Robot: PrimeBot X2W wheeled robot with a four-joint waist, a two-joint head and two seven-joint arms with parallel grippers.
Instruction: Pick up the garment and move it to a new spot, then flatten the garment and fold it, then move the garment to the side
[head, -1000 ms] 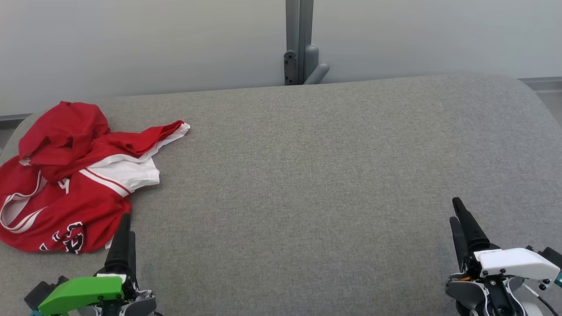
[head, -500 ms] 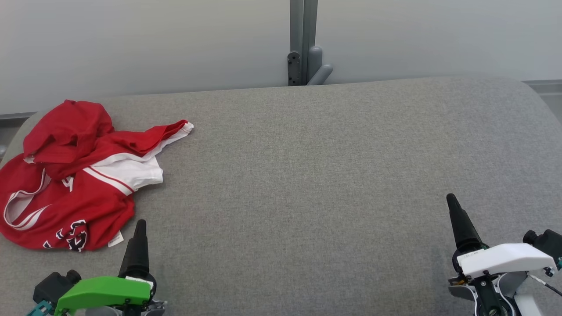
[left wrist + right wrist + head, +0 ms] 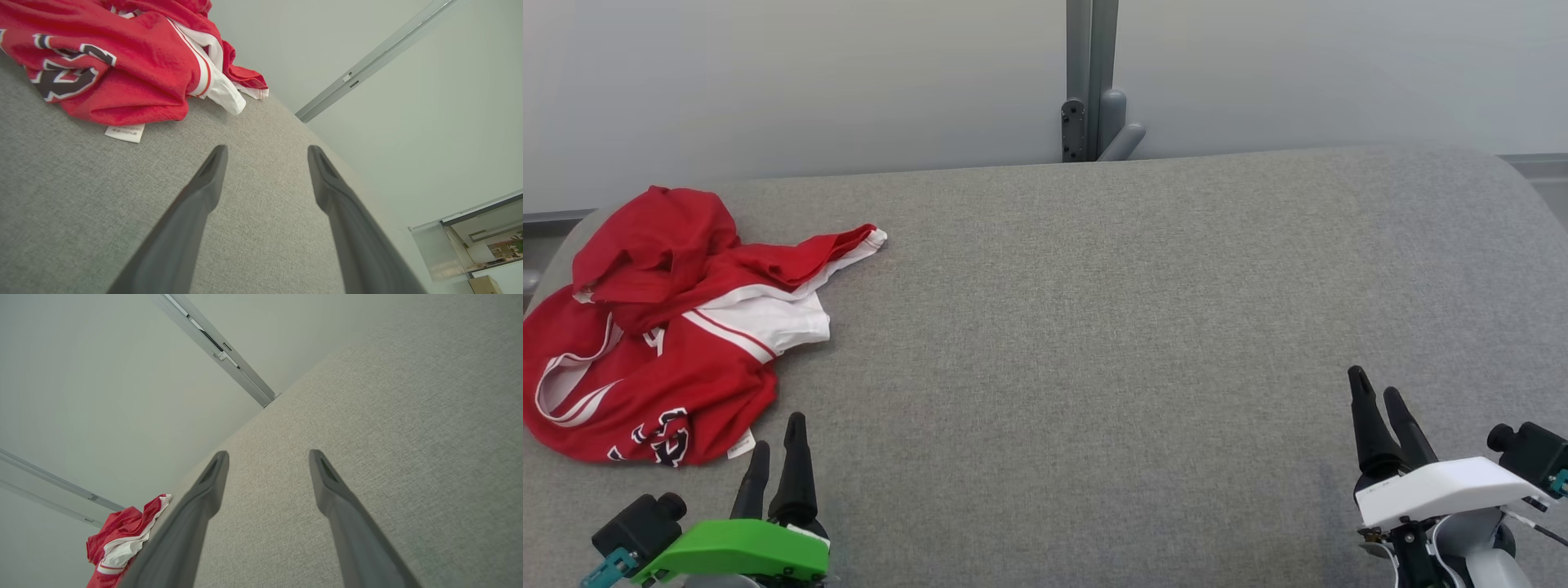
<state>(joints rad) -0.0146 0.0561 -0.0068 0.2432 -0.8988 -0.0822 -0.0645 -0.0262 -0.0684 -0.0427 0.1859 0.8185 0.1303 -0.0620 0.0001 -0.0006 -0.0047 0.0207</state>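
My left gripper [image 3: 776, 434] stands wide open and holds nothing, its fingers over the grey fabric surface [image 3: 1094, 327]. My right gripper [image 3: 1373, 382] is spread open and empty too. The crumpled red and white garment [image 3: 662, 327] lies just beyond my left gripper, its white label [image 3: 740, 445] nearest, well apart from my right

This looks like a test room in an office or a lab. A wide work surface [image 3: 1094, 327] covered in grey cloth stands against plain pale wall panels [image 3: 768, 82] joined by a grey metal post [image 3: 1092, 73], and near a glass pane [image 3: 433, 253] there is a cardboard box [image 3: 486, 284].
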